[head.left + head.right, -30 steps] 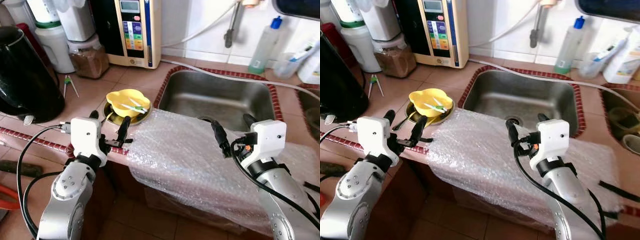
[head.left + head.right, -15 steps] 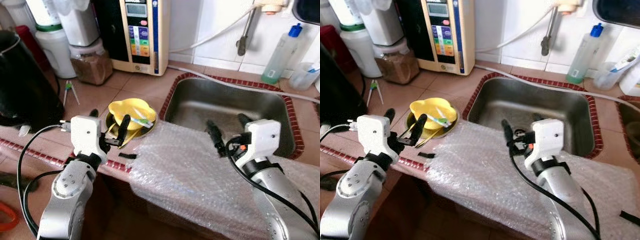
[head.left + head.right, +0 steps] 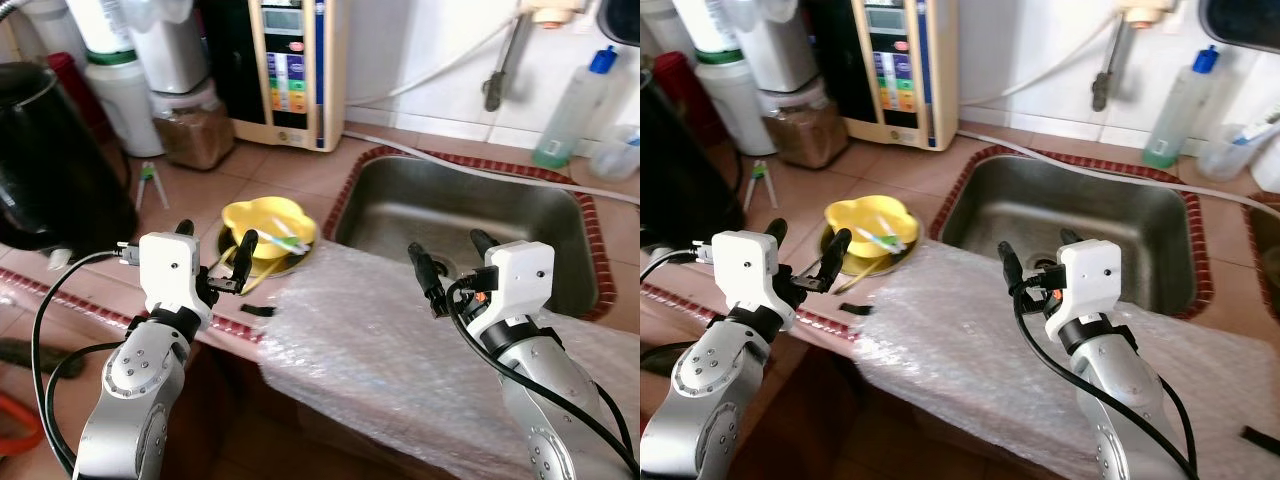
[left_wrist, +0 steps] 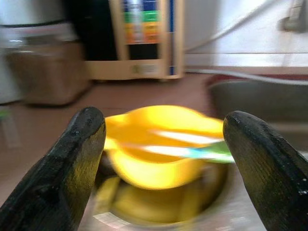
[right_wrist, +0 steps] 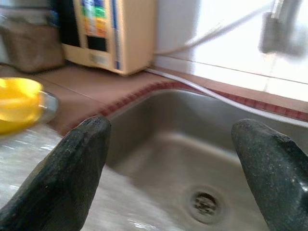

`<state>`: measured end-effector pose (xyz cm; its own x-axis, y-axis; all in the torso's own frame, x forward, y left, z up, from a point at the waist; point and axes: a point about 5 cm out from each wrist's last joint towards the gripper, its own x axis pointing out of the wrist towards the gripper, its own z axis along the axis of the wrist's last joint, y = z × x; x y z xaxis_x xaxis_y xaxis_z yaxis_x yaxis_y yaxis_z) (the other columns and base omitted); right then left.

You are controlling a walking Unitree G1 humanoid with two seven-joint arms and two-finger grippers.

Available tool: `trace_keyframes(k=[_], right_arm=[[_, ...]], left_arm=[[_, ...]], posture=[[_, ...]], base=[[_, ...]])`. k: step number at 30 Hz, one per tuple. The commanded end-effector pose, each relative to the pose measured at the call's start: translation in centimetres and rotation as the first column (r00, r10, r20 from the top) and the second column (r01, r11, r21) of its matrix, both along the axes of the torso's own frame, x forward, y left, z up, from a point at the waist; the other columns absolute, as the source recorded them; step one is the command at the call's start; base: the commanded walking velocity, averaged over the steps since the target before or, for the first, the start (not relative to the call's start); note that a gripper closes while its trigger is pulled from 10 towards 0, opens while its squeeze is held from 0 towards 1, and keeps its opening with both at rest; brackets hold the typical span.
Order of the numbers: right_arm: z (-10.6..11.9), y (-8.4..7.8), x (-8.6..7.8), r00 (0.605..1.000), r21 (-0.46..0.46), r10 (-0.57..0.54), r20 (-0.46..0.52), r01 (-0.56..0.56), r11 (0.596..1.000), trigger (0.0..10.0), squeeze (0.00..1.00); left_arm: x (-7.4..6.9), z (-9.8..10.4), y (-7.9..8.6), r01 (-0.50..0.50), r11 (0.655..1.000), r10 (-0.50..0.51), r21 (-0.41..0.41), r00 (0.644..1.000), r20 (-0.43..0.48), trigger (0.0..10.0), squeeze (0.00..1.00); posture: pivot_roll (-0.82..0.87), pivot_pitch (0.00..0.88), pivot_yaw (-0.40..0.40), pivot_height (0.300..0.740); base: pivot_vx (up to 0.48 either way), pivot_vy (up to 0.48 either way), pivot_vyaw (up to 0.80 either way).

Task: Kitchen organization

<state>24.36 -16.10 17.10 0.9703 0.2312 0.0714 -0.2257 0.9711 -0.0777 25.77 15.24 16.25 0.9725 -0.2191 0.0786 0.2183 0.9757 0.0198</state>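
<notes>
Two grippers are raised over the counter's front edge, and both have their fingers spread with nothing between them. Our left gripper [image 3: 215, 262] sits just short of the yellow bowl [image 3: 262, 225], and its wrist camera frames that bowl squarely between the two black fingers [image 4: 79, 159], so we judge it is lining up a grasp on the bowl. The bowl rests in a shallow metal dish [image 3: 832, 240] on the tiled counter [image 3: 190, 195], close to the left rim of the steel sink [image 3: 470, 215], with a white and green utensil [image 3: 285, 236] lying across it. Our right gripper [image 3: 1035, 260] hovers above the sheet of bubble wrap [image 3: 400, 350] that drapes over the counter's front edge, its wrist camera looking into the sink basin toward the drain. We take the wrap to be padding laid over that edge.

Against the picture from a second ago, the whole scene has slid down and the sink sits lower in view, so our head has tilted or we have stepped closer. The left gripper has come nearer the bowl; it was back over the red edge tiles. The right gripper has moved forward toward the sink's near rim.
</notes>
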Motion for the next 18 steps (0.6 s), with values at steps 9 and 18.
trace_keyframes(k=[9, 18], right_arm=[[0.09, 0.36, -0.02, 1.0, -0.003, 0.019, 0.006, -0.019, 1.0, 10.0, 0.0], [0.07, 0.77, 0.11, 0.999, -0.003, 0.036, 0.005, -0.036, 0.999, 10.0, 0.0]], left_arm=[[0.15, 0.04, 0.72, -0.029, 1.0, 0.029, -0.004, 1.0, -0.002, 10.0, 0.0], [0.23, -0.09, 0.7, -0.033, 0.999, 0.033, 0.009, 0.999, -0.01, 10.0, 0.0]], posture=[[-0.09, 0.056, 0.047, 0.74], [-0.09, 0.056, 0.047, 0.74]], base=[[0.0, 0.0, 0.0], [0.0, 0.0, 0.0]])
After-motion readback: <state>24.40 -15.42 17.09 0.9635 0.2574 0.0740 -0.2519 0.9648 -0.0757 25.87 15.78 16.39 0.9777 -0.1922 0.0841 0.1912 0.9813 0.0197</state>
